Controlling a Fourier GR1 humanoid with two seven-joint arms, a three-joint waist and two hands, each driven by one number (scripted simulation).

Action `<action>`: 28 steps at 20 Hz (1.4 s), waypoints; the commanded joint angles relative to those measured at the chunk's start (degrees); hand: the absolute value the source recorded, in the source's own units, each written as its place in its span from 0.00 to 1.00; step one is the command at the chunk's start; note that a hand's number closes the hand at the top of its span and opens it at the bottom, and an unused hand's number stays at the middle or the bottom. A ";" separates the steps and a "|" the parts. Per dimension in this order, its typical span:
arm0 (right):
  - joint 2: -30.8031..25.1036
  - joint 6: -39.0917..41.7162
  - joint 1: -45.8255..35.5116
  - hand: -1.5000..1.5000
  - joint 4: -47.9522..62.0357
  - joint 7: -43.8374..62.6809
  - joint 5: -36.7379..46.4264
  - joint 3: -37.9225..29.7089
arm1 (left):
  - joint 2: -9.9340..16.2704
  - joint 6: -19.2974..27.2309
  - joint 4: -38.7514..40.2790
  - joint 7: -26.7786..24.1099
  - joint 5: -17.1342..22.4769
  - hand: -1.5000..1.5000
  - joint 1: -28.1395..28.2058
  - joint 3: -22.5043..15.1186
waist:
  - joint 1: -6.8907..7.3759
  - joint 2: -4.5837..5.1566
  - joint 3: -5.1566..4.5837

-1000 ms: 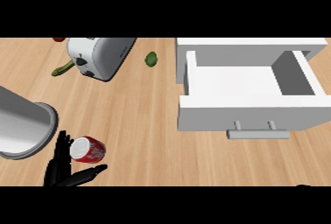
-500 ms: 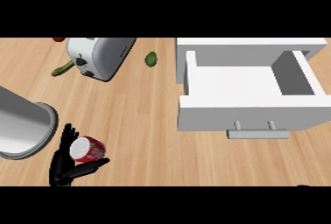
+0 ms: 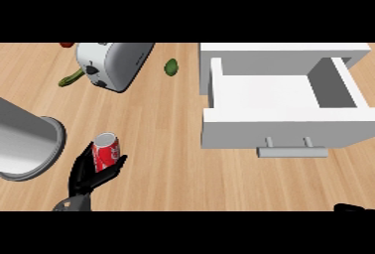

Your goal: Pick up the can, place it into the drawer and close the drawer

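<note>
Left hand (image 3: 86,174) at lower left of counter (image 3: 161,129), fingers and thumb curled round red can (image 3: 105,152). Can now tilted, silver top pointing up and away from hand, lower body hidden between the fingers; half a second ago upright-looking from above, top facing the view, sitting lower and closer to the bottom edge. Can and hand both shifted upward and slightly right since the earlier frames. Contact between can and counter: cannot tell.

Right hand (image 3: 353,208) only a dark sliver at bottom right corner; finger posture not discernible. Position slightly further into view.

White drawer (image 3: 282,101) at upper right, pulled open, interior visible, handle (image 3: 291,148) facing the lower edge. Well apart from the can. No change from before.

Large grey cylinder (image 3: 26,140) at left edge, just beside the hand. Toaster (image 3: 113,63) at upper left, small green item (image 3: 171,67) to its right, another green item (image 3: 71,78) and a red one (image 3: 67,44) to its left. All unmoved.
</note>
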 commanded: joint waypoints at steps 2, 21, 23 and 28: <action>0.87 1.08 1.70 0.00 0.06 -2.35 -0.83 -0.91 | -0.51 -2.81 2.26 -0.57 0.77 1.00 -3.08 -0.87 | -0.10 0.04 -0.06; 0.83 -1.18 -2.36 0.00 0.12 -1.22 3.48 0.69 | -6.09 3.21 6.06 4.06 1.68 1.00 -21.80 -2.83 | 0.30 -0.12 -0.04; -0.22 -0.56 -2.16 0.00 -1.01 0.64 1.68 -0.44 | -4.49 3.09 8.04 7.09 1.36 1.00 -26.58 -2.21 | -0.14 0.02 -0.06; -2.40 -0.66 -2.58 0.00 -2.84 3.85 0.30 -2.96 | -6.18 9.03 -1.74 14.79 1.88 1.00 -28.33 -9.53 | 0.00 -0.17 -0.05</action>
